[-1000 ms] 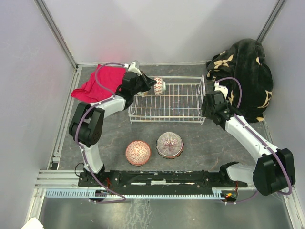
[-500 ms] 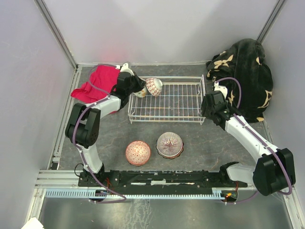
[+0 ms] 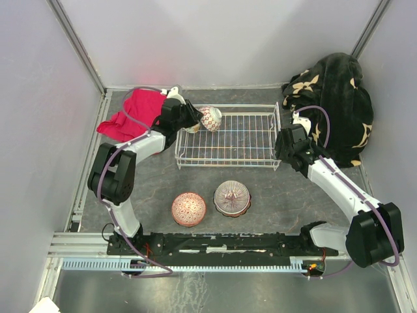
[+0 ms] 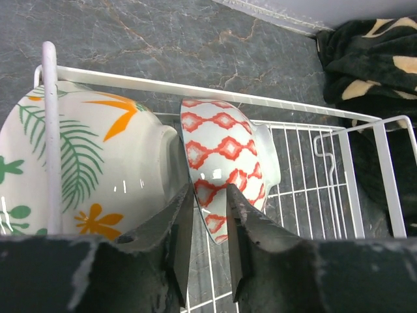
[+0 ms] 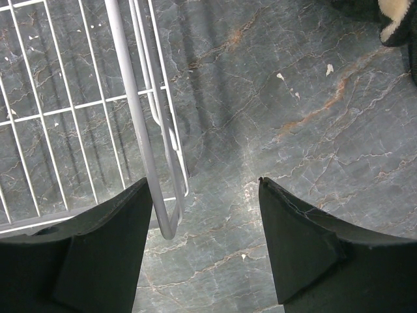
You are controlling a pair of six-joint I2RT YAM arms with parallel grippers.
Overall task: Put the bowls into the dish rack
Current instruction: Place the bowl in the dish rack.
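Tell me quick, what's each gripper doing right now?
Left gripper: jaws narrowly parted around the rim of the red-diamond bowl; grip cannot be told.
Right gripper: open, holding nothing, over the end wire of the dish rack.

The left arm [image 3: 148,143] and right arm [image 3: 339,186] share one build: smooth white link shells joined by bulky, rounded black joint housings [image 3: 120,173]. A purple cable [image 3: 135,107] loops along each arm. Both stand on a black rail [image 3: 221,244] along the near edge. Up close, the left gripper [image 4: 208,192] has matte dark grey fingers [image 4: 172,254], flat-faced and scuffed with pale flecks, with what looks like a small screw hole near the root. The right gripper [image 5: 203,182] shows the same dark fingers [image 5: 300,248], broad and wedge-shaped.
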